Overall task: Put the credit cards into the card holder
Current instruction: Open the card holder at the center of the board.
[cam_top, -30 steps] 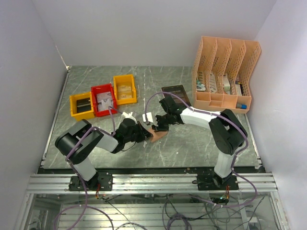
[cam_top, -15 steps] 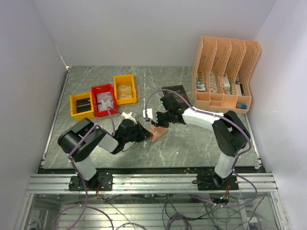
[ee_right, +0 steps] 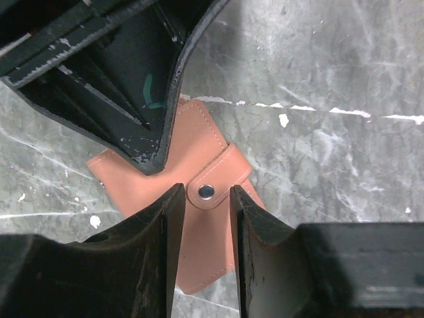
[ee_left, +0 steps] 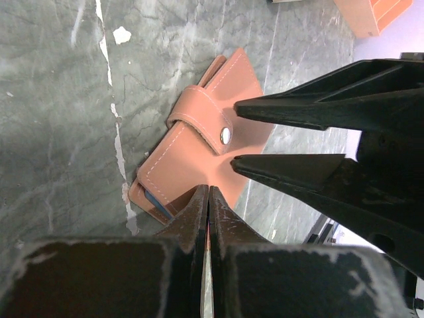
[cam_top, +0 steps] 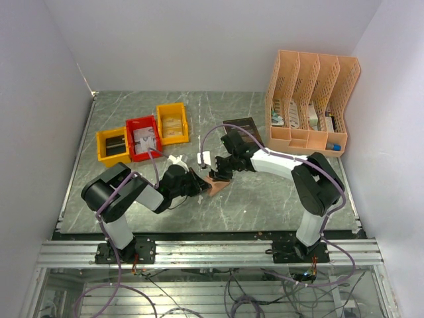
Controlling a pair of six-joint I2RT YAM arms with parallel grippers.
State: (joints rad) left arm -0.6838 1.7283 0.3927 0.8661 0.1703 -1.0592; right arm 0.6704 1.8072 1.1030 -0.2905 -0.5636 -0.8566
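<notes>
The tan-pink card holder [cam_top: 217, 187] lies mid-table, folded, its strap and round snap [ee_right: 206, 192] on top. A light blue card's edge [ee_left: 154, 199] shows inside its near end. My left gripper [ee_left: 209, 192] is shut, and its tips pinch the holder's near edge [ee_left: 199, 142]; a thin tan sliver shows between the jaws. My right gripper [ee_right: 207, 192] is open, one finger on each side of the snap strap, just above the holder [ee_right: 205, 245]. In the top view the two grippers [cam_top: 199, 182] [cam_top: 215, 173] meet over the holder. The grey-silver and orange-gold cards do not show.
Two yellow bins [cam_top: 112, 146] [cam_top: 172, 122] and a red bin [cam_top: 144, 139] stand at the back left. A black book [cam_top: 242, 126] lies behind the right gripper. A tall peach slotted rack [cam_top: 311, 99] stands at the back right.
My right gripper has shifted slightly back and left over the card holder. The holder has moved a little with it. The left gripper stays shut on its edge.
</notes>
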